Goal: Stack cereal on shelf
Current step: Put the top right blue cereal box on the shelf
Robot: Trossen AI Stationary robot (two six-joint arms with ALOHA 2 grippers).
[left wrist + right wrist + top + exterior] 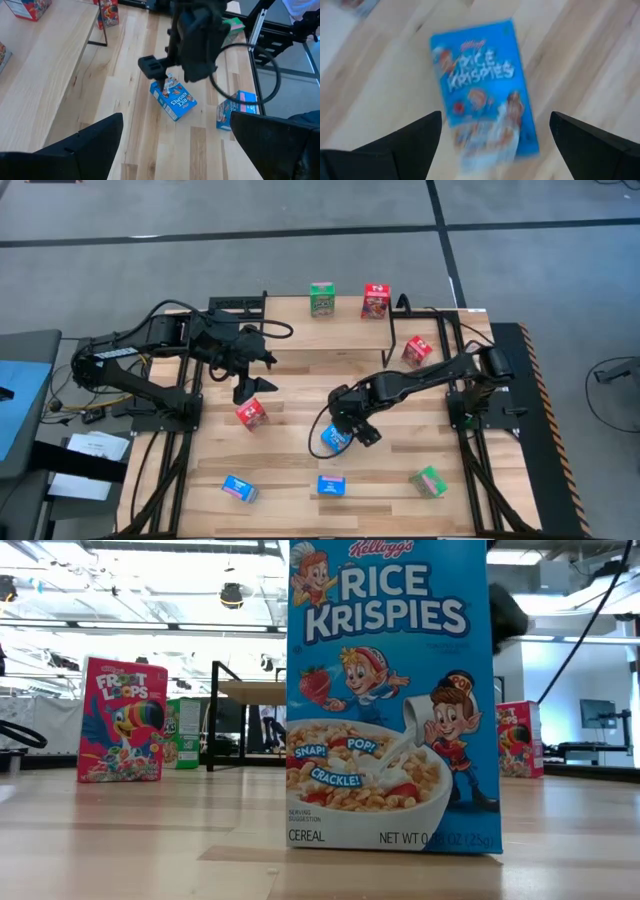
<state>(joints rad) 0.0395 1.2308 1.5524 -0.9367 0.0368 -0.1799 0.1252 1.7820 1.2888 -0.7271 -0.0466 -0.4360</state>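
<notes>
Right gripper [345, 432] above blue Rice Krispies cardboard box [333, 439] at table centre, fingers spread wide, box not gripped. Left gripper [255, 383] at box's 10 o'clock, fingers wide apart, holding nothing, high above red cereal box [251, 413]. Light-wood shelf on black legs [330, 332] at 12 o'clock, green box [321, 299] and red box [375, 301] on its far edge.
</notes>
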